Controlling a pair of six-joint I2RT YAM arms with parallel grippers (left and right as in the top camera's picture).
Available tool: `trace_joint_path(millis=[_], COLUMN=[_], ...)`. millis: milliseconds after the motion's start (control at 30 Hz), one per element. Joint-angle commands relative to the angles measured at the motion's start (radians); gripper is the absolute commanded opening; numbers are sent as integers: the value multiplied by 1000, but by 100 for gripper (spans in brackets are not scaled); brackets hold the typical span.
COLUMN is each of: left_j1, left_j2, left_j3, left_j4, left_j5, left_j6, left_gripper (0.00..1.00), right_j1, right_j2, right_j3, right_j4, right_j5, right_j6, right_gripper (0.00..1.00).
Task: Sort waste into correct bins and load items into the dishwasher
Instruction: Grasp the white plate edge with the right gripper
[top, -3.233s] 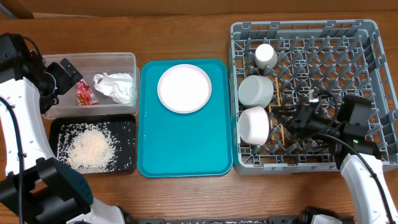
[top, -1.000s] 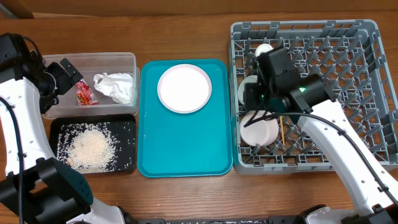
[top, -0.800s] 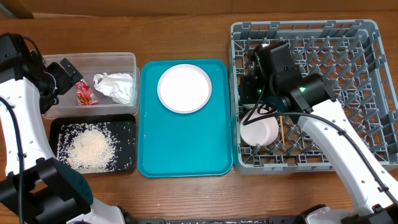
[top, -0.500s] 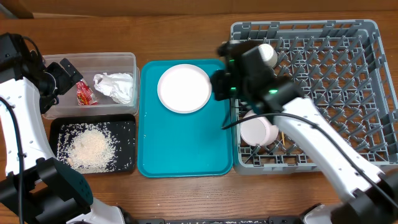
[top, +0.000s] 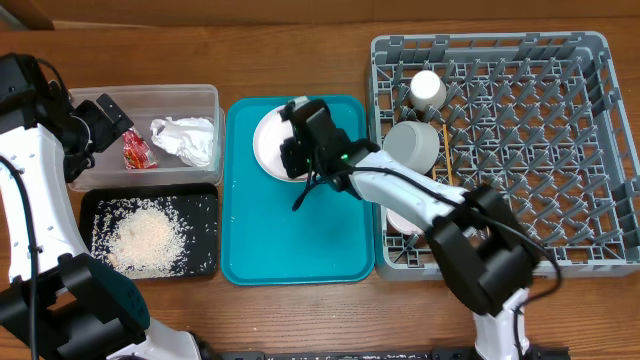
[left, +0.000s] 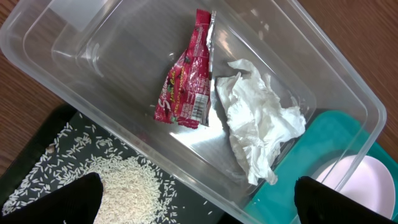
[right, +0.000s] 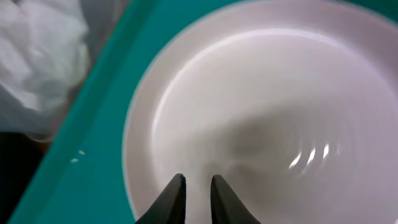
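Observation:
The pale pink plate (top: 266, 148) lies at the far end of the teal tray (top: 300, 235). My right gripper (top: 293, 142) hovers low over it; in the right wrist view the plate (right: 280, 112) fills the frame and the gripper (right: 197, 180) has its fingers nearly together with nothing between them. My left gripper (top: 97, 124) stays wide open at the left end of the clear tub (top: 150, 93), which holds the red wrapper (left: 185, 87) and the white tissue (left: 258, 127). Rice (top: 145, 238) lies in the black tray (top: 205, 205).
The grey dish rack (top: 560, 130) at the right holds the white cup (top: 427, 89), one bowl (top: 412, 145) and a second bowl (top: 408, 218) partly hidden under my right arm. That arm stretches from the rack's near side across the teal tray.
My right arm has swung left from above the bowls in the rack to above the plate on the teal tray. The left arm has not moved.

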Motion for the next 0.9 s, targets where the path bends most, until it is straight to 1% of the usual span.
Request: trace_joint_path(millis=[0,67,367,400,500,667,767,867], left_j1=[-4,-4,-4,-4,-4,-4,-4,-4], left_j2=[-27,-27,-27,-27,-27,-27,-27,-27], left_j3=[-2,-2,-2,-2,-2,-2,-2,-2], left_j4=[0,0,0,0,0,0,0,0], left_j5=[-6,-6,-6,-6,-6,-6,-6,-6], left_j6=[22,22,22,22,22,22,22,22], left_gripper=[100,100,100,100,100,100,100,100], right_j1=[2,2,5,5,8,15,16,15], right_j2=[49,59,59,59,59,59,54,34], right_j3=[8,8,8,8,8,8,21,81], right_j4=[-11,-29,-177,-201,-242,-301,-303,-327], right_j5=[-15,-59,-383,-443,-531,-584,-577,-531], right_j6=[-2,5,4,4,5,5,3,-1], right_gripper=[16,16,16,16,16,16,16,16])
